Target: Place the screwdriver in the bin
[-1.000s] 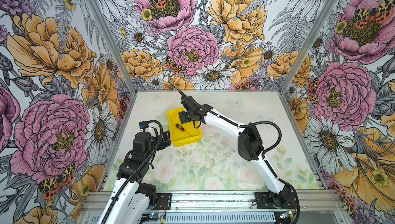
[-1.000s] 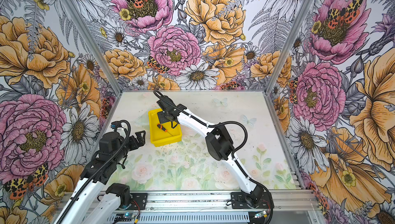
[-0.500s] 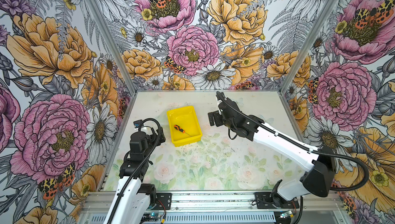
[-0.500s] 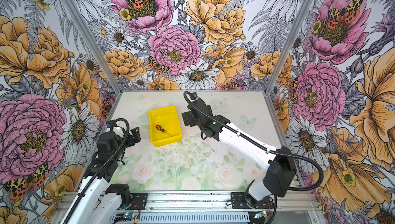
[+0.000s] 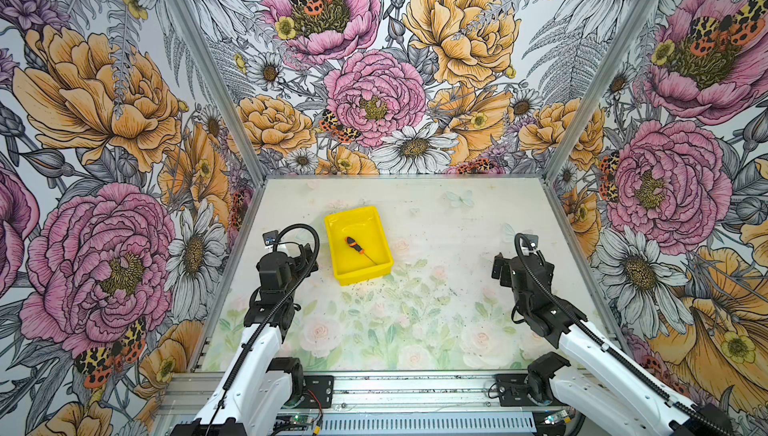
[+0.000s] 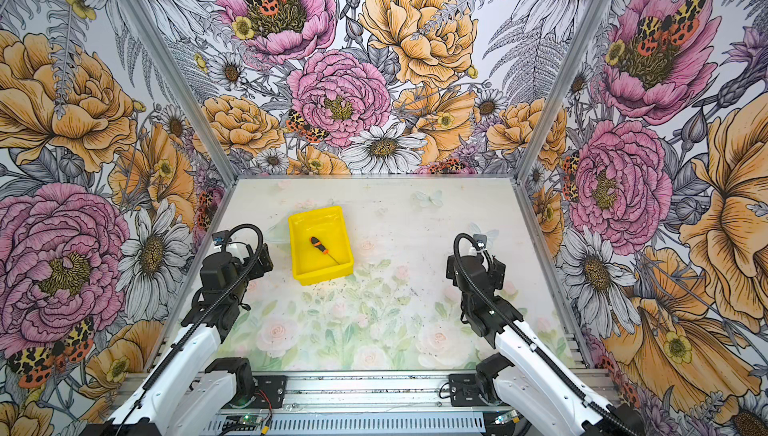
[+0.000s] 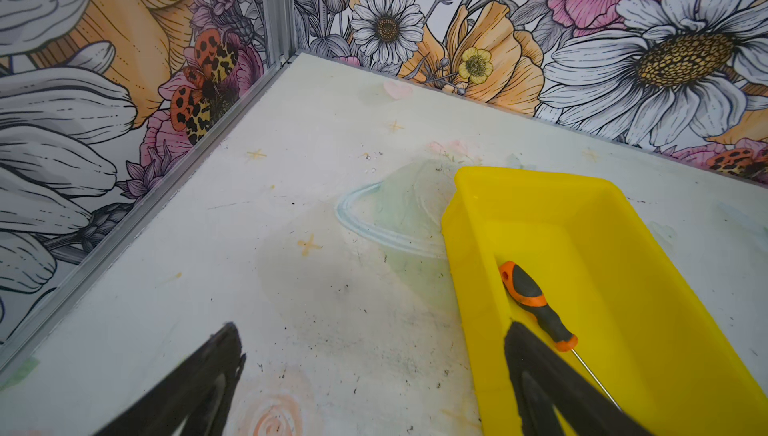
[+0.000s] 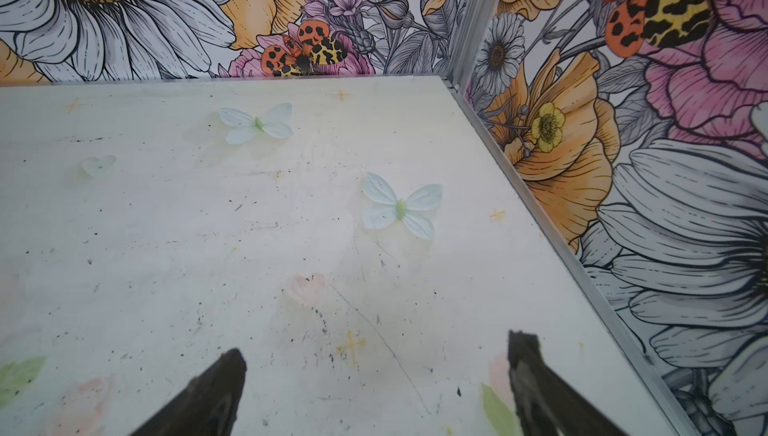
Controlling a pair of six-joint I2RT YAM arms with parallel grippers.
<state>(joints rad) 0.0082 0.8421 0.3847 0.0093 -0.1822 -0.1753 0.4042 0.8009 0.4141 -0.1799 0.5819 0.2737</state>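
The screwdriver [image 5: 353, 243], with its orange-and-black handle and thin silver shaft, lies flat and diagonal on the floor of the yellow bin [image 5: 363, 276]; both top views show it there [image 6: 319, 244]. In the left wrist view the screwdriver [image 7: 534, 307] rests inside the bin [image 7: 631, 288], free of any finger. My left gripper [image 7: 372, 330] is open just left of the bin [image 6: 324, 276], one finger showing in front of the bin's near wall. Far to the right, my right gripper [image 8: 379, 346] hangs open over bare table, holding nothing.
The table [image 5: 436, 221] has a pale floral print with small dark specks. Flowered walls with metal corner posts [image 5: 552, 172] close it in on three sides. Both arm bases sit on the front rail [image 5: 395, 388].
My right arm has drawn back from over the bin to the right side of the table, its jaws now open. The screwdriver stays in the bin. The left arm shifted slightly.
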